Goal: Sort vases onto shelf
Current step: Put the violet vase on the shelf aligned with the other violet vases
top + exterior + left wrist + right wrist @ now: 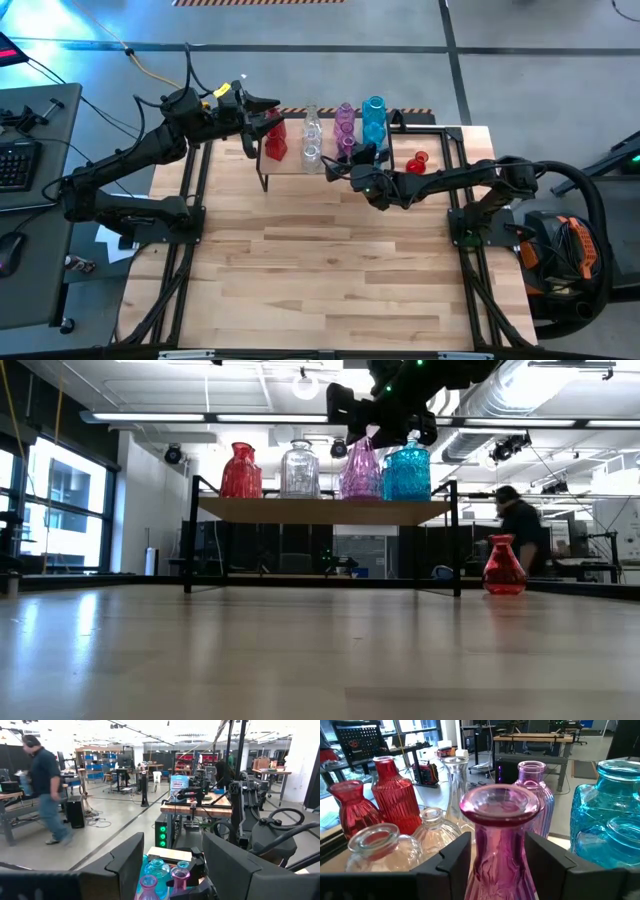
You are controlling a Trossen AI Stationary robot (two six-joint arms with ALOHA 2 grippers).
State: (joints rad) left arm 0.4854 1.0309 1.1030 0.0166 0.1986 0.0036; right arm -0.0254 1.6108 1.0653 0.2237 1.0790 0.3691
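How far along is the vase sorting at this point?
Nearly done. The shelf already carries red, clear, pink-purple and teal vases in colour groups. In hand: the right gripper straddles a pink-purple vase at the shelf's front, jaws apart around its neck. Left: one red vase stands on the table beside the shelf. The left gripper hovers open over the red group.

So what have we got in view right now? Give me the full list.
red vases: two visible, red, left end of the shelf
clear vases: three visible, clear, on the shelf next to the red ones
purple vases: at least two, pink-purple, next along the shelf
teal vases: at least two, blue-green, right end of the shelf
lone red vase: one, red, on the table right of the shelf
person: one, dark top, walking in the room behind
left gripper: open, above the shelf's left end
right gripper: at the front purple vase
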